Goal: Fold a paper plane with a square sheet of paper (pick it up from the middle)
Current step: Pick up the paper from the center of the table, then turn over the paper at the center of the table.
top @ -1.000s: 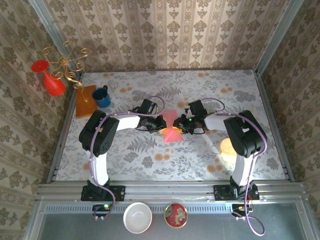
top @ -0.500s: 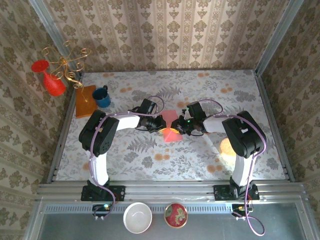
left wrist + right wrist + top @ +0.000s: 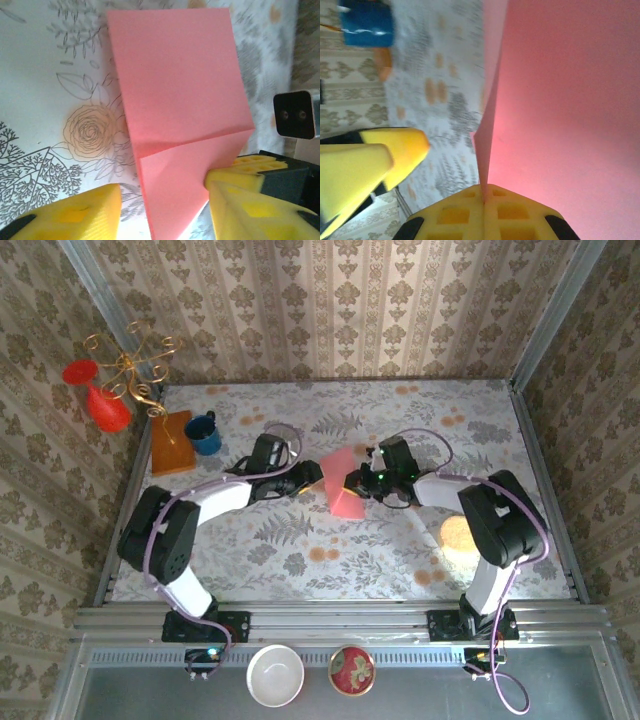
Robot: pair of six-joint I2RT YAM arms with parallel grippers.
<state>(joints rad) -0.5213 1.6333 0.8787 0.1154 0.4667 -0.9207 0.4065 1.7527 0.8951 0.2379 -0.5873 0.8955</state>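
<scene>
At the desk (image 3: pixel 300 550) centre, the right fingers (image 3: pixel 455 217) pinch the folded square sheet of paper (image 3: pixel 175 90); the left fingers (image 3: pixel 75 215) stand spread beside it.

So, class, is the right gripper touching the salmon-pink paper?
Touching. The right wrist view shows the right gripper shut on the edge of the salmon-pink paper.

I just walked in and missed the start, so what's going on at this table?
A pink sheet of paper is being folded above the flowered table. The right gripper is shut on one edge of the paper and holds it up. The left gripper is open, its fingers beside the paper without gripping. The paper shows one crease and no plane shape yet.
</scene>
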